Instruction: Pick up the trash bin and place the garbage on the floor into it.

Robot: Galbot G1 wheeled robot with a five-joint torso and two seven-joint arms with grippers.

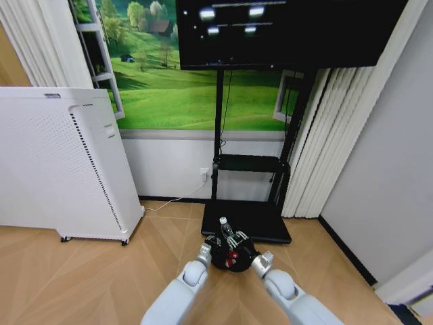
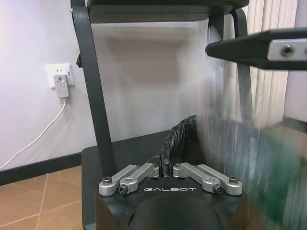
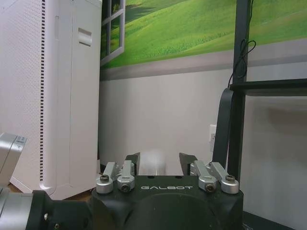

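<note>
Both arms reach forward and down, meeting low over floor by black stand base (image 1: 260,220). Left gripper (image 1: 215,242) clamped on rim of trash bin (image 1: 230,257), black liner crumpled. Right gripper (image 1: 238,238) opening around bottle (image 1: 224,224), white cap up, above bin. Bottle blurred in wrist views.

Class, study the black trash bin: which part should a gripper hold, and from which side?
The top rim, from above on the robot's left. The trash bin stands upright with its mouth open, so its thin rim probably suits narrow fingers better than the round wall. The left gripper is shut on that edge.
</note>
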